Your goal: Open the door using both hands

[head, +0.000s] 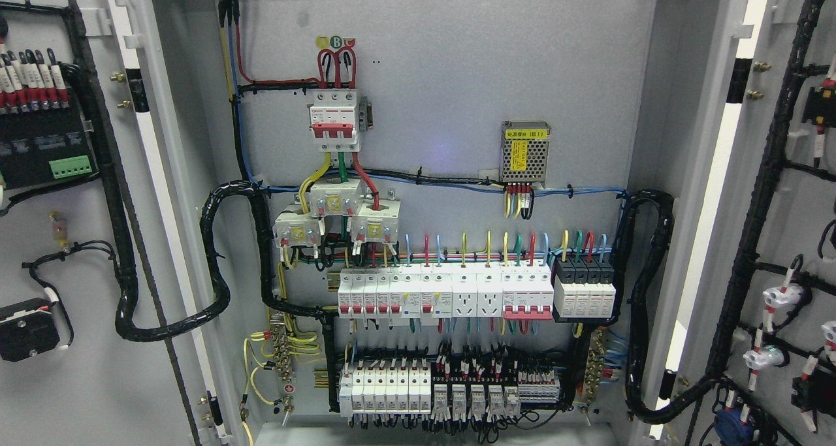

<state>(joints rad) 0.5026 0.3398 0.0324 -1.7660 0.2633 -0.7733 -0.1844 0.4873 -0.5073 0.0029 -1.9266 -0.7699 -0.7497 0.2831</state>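
Both doors of the grey electrical cabinet stand swung wide. The left door (85, 250) fills the left edge and shows its inner face with black wiring and a green terminal block. At the right edge the right door (784, 237) likewise shows its inner face, with cable looms and white connectors. Between them the cabinet's back panel (444, 74) is fully exposed. Neither of my hands or arms appears anywhere in the head view.
On the back panel sit a red-and-white main breaker (334, 119), a small meshed power supply (524, 152), a row of white breakers (444, 292) and terminal rows (450, 390) low down. Thick black cable looms (219, 289) run from panel to each door.
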